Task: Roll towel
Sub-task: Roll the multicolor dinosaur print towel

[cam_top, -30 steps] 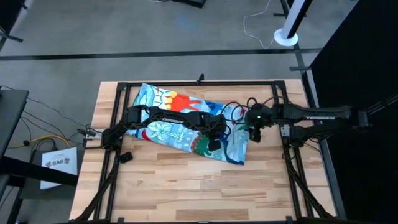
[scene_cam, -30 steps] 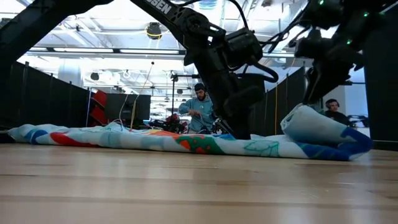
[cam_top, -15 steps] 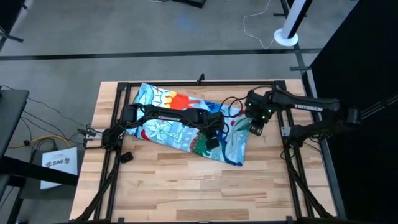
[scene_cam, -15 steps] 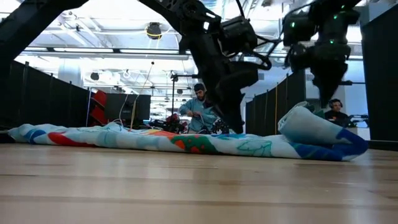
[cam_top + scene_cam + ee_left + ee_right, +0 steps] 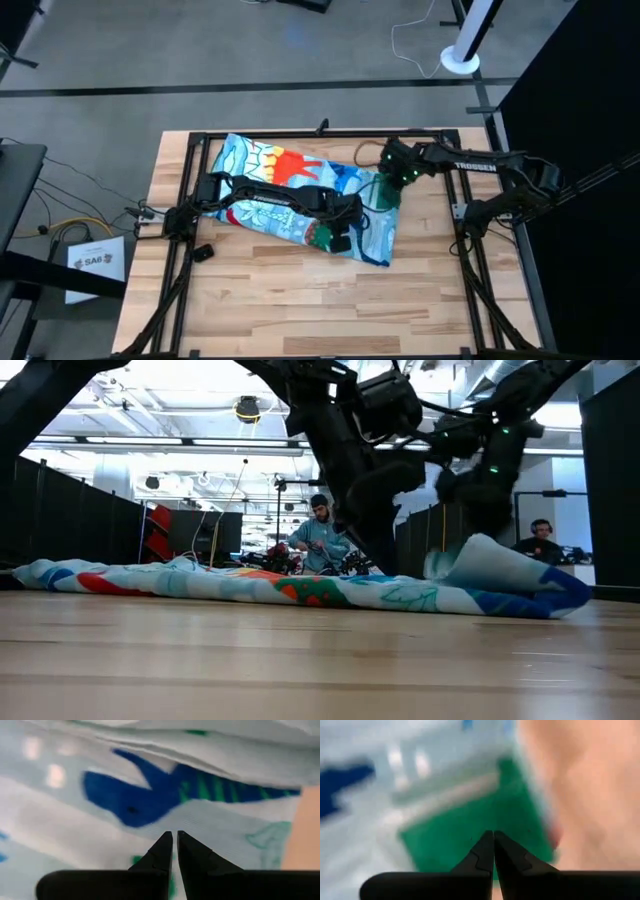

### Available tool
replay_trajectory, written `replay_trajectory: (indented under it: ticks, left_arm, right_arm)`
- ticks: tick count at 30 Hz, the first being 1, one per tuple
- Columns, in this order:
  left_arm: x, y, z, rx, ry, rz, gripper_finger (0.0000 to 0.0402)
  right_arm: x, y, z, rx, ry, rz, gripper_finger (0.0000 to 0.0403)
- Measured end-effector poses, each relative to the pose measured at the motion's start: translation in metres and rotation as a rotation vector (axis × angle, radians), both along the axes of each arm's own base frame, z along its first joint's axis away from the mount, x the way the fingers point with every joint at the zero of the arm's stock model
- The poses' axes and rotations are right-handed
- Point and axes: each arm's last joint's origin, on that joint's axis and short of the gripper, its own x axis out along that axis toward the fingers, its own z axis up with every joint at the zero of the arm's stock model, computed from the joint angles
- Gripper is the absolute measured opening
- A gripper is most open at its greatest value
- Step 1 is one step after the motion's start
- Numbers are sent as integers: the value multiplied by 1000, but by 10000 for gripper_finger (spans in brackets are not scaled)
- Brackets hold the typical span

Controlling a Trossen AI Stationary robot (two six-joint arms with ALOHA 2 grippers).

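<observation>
- We see the large soft towel (image 5: 300,195), green and light blue with white, red and orange tropical motifs, lying spread across the far half of the pale wooden plank surface (image 5: 300,300).
- From the low view the towel (image 5: 250,585) lies mostly flat, with its end on the right arm's side folded up into a raised hump.
- The left gripper (image 5: 340,238) sits over the towel's near edge, close to a green-and-red motif; cloth lies directly under it and on both sides of it.
- In the left wrist view its two dark fingers (image 5: 161,854) are pressed together at the tips with nothing between them; just ahead of them lies a dark-blue, green-striped motif, with bare wood showing off to one side.
- The right gripper (image 5: 392,190) hangs over the towel's end, at the raised fold, with the left gripper near it across the cloth.
- In the right wrist view its fingers (image 5: 484,851) are likewise brought together and hold nothing; a green patch of towel (image 5: 470,830) lies straight ahead of them, with bare wood beside it.
- Beyond the surface, a person (image 5: 320,540) stands in the room.
</observation>
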Motion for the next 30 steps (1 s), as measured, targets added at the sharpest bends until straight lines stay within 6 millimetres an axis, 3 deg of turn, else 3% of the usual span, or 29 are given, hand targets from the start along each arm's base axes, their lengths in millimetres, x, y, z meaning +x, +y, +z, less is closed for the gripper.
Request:
replay_trajectory:
  ticks: [5,11,15,19,25,30]
  left_arm:
    - [-3,-7,-10,-10,3,4,12]
    - [-2,-7,-9,-14,-14,15,12]
    - [3,-7,-7,-7,-68,3,13]
    - [3,-7,-7,-7,-70,3,13]
    - [2,-18,-27,-2,-70,-26,13]
    - [3,-23,-43,-19,-84,-10,13]
  right_arm:
    - [7,-17,3,-48,-5,49,0]
    - [-11,-9,32,49,91,80,0]
    - [-17,-8,9,168,151,17,0]
    - [-7,-9,-20,204,146,17,0]
    - [18,-19,-33,136,43,56,0]
    - [26,-34,-46,121,31,55,0]
